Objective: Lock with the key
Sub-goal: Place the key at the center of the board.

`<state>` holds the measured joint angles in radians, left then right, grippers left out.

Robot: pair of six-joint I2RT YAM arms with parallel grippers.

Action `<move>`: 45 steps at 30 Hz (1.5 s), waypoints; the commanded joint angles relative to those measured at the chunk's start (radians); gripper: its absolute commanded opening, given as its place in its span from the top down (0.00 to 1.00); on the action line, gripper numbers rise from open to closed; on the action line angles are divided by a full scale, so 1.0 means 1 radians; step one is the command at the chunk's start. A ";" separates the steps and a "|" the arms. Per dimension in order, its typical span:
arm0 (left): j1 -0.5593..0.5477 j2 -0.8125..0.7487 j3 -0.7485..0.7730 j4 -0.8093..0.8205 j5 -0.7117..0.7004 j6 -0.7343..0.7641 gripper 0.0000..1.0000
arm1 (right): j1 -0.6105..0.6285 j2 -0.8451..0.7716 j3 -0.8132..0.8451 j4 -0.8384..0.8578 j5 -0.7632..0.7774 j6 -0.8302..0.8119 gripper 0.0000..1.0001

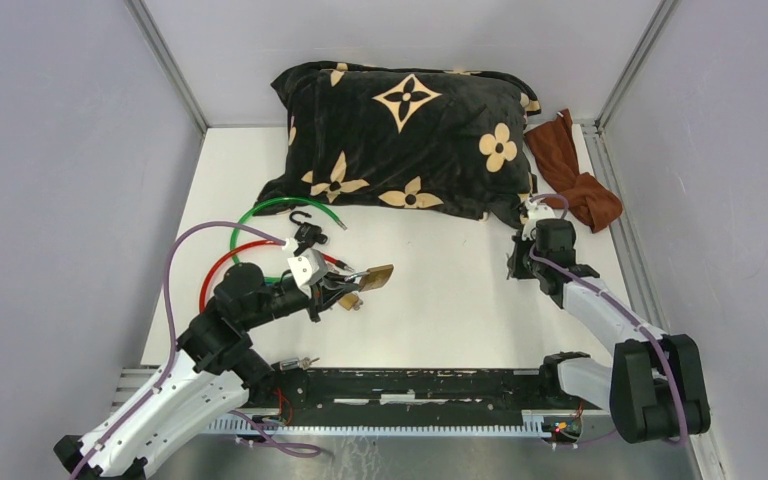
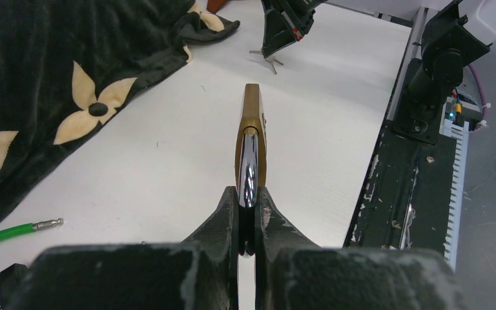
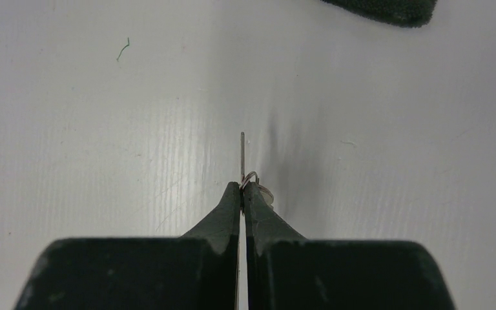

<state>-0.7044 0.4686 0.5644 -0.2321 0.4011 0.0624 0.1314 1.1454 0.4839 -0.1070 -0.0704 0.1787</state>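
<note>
From above, the left gripper (image 1: pixel 357 282) held the brass padlock (image 1: pixel 378 276) in front of the pillow (image 1: pixel 400 130). The right gripper (image 1: pixel 516 268) sat just off its right corner. Left wrist: fingers pinched the chrome shackle, gold body edge-on. Right wrist: fingers were pressed together on the thin silver key (image 3: pixel 242 155).

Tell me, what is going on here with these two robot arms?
The left hand is shut on the shackle of a brass padlock, holding it out over the white table. The right hand is shut on a small key, its blade pointing forward, over on the right side. Padlock and key are well apart, so the key is not yet in the lock.
</note>
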 commanded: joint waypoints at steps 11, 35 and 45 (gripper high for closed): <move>0.004 -0.007 -0.005 0.181 0.044 -0.059 0.98 | 0.040 -0.077 0.145 -0.053 -0.140 -0.185 0.02; 0.003 0.016 -0.040 0.211 0.234 -0.092 0.98 | 0.838 0.008 0.415 0.060 -0.612 -0.440 0.17; 0.004 0.013 -0.043 0.206 0.240 -0.090 0.98 | 0.843 0.032 0.412 0.046 -0.553 -0.429 0.67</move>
<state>-0.7036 0.4984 0.5026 -0.1627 0.6064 -0.0078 0.9695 1.1728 0.8688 -0.0696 -0.6579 -0.2554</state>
